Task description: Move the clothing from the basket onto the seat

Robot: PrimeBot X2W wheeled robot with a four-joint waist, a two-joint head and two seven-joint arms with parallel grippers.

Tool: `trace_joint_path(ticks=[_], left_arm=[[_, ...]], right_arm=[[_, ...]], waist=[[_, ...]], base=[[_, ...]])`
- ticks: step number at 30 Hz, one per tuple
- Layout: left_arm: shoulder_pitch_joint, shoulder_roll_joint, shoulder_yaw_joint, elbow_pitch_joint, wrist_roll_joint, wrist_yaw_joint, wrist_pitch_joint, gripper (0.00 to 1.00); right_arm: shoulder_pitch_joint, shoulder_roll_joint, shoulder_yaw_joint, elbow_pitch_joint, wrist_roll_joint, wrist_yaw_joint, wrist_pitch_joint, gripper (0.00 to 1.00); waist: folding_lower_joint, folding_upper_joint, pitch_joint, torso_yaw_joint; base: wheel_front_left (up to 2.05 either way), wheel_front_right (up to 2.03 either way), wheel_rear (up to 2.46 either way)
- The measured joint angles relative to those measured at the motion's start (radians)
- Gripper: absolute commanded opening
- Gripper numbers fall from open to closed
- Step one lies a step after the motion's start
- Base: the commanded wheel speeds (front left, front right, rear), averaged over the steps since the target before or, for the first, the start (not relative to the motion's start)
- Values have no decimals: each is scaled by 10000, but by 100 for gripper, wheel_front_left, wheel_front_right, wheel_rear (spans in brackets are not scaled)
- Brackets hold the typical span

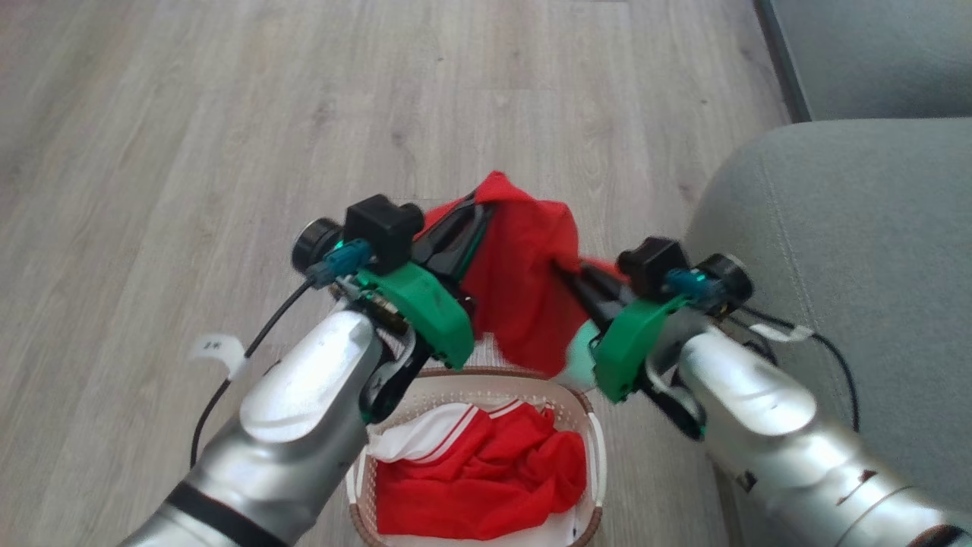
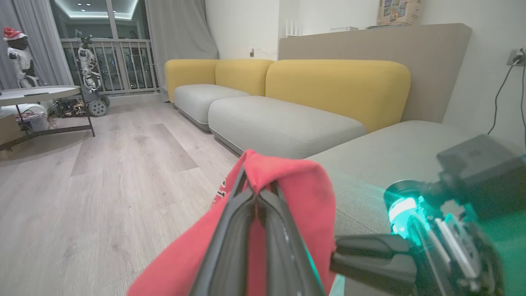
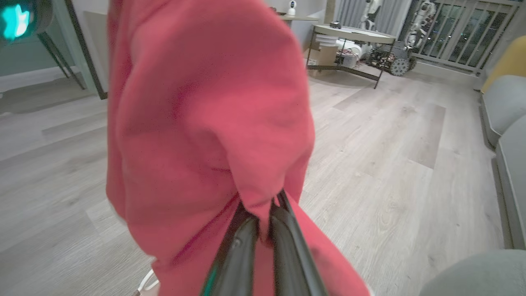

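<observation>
A red garment (image 1: 520,281) hangs in the air above the basket (image 1: 588,414), stretched between both grippers. My left gripper (image 1: 477,203) is shut on its upper edge, and the fabric drapes over the fingertips (image 2: 254,185). My right gripper (image 1: 562,267) is shut on the garment's right side, pinching a fold (image 3: 263,205). More red clothing with white striped trim (image 1: 486,463) lies in the white basket below. The grey-green seat (image 1: 843,251) lies to the right of both arms.
Pale wood floor (image 1: 228,137) spreads ahead and to the left. In the left wrist view a yellow-backed sofa (image 2: 337,86) runs along the wall, and a round table (image 2: 37,92) stands far left. Cables hang off both wrists.
</observation>
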Motion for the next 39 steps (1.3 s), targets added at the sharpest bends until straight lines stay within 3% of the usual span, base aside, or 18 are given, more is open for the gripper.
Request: trace_joint_path(ticks=[2,4,5,19,30,39], left_arm=[[132,75,94,128,0,92,-69,49],[283,132,128,268,0,100,-73,90],[361,146,130,305,0,105,-77,100],[985,36,136,493,2,268,-332,100],[1111,-234,349,42,395,274,-339,100],[889,-228,667,-276,1114,270,-347,100]], right_arm=[[0,-105,-384,-61,-6,-2,0,0],[-1,-182,-836,-92,-35,0,2,0],[-3,-221,-1064,-105,-48,-2,0,0],[-159,-920,-3471,-217,-1108,-2,2,0],[-577,-1406,-3824,-203,-1369,-2,2,0],[-1778,-1743,-3933,-182,-1448,0,0,0]], waist=[[0,0,24,-129],[0,0,55,-276],[0,0,71,-353],[0,0,358,-2017],[0,0,869,-3663],[1,0,2091,-4138]], base=[[0,0,0],[0,0,0],[0,0,0],[0,0,0],[0,0,0],[0,0,0]])
